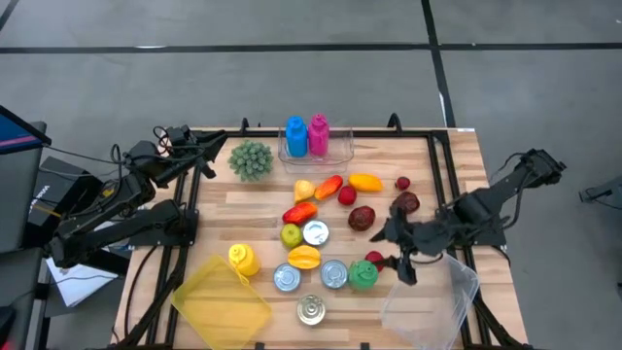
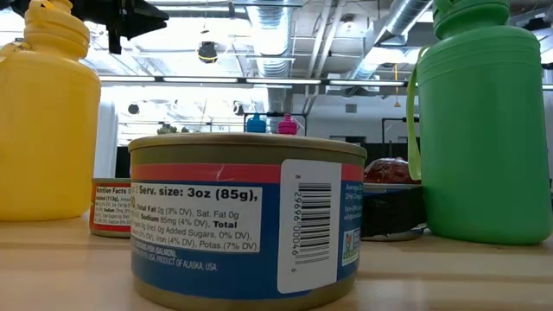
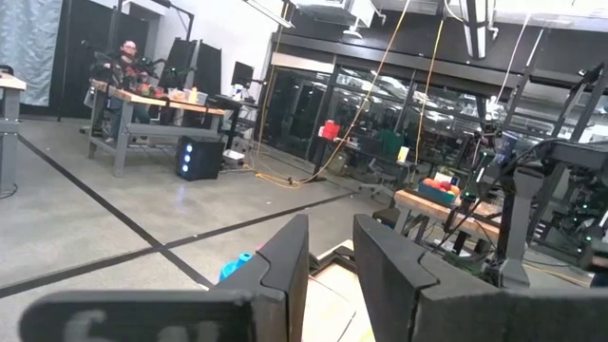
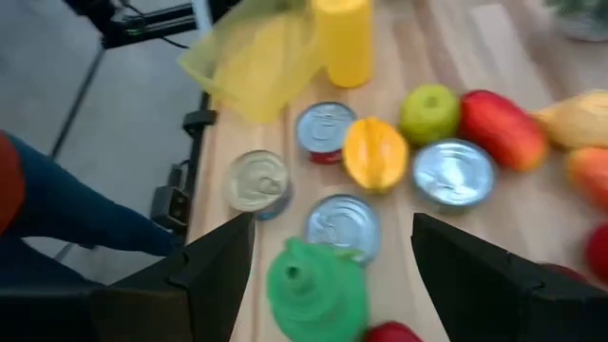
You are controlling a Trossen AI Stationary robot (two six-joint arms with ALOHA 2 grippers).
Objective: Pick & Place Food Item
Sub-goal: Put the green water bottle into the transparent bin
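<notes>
Our right gripper [image 1: 401, 255] hovers with its jaws spread wide and empty above the wooden table [image 1: 457, 185], just beside the green plastic bottle [image 1: 363, 275] and a small dark-red fruit [image 1: 374, 259]. We judge this the approach step: next we must lower, centre on a food item and close. Our left gripper [image 1: 209, 146], empty and slightly open, waits at the table's far left corner.

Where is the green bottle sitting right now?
In the high view the green bottle stands near the table's front edge, right of centre, beside a can and just left of the open right gripper, with the clear container further right.
</notes>
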